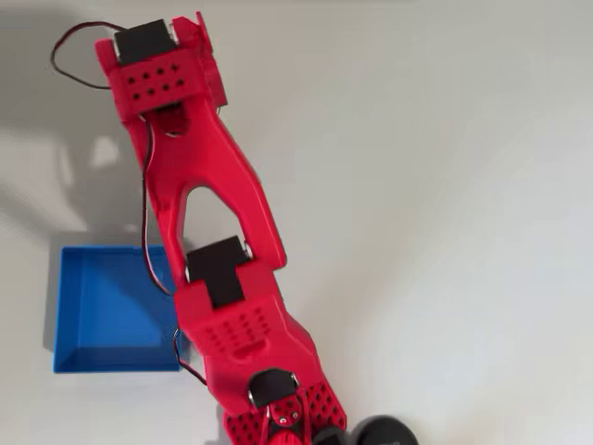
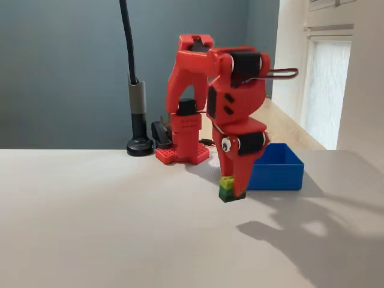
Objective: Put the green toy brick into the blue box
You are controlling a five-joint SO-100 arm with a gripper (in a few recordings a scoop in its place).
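In the fixed view my red gripper [image 2: 235,189] points straight down at the table, in front of and a little left of the blue box [image 2: 275,168]. The green toy brick [image 2: 226,189], lime on top and darker green below, is held at the fingertips a little above the table. The fingers look closed on it, and the brick juts out to their left. From overhead the blue box [image 1: 102,315] lies at the left, partly under the arm's elbow. The arm's wrist [image 1: 157,74] reaches to the top left and hides the fingers and the brick.
A black pole on a round base [image 2: 139,146] stands behind the arm's red base [image 2: 183,153], with a cable near it. Seen from overhead, the black round base [image 1: 384,431] is at the bottom edge. Pale tabletop [image 2: 90,228] stretches left and forward.
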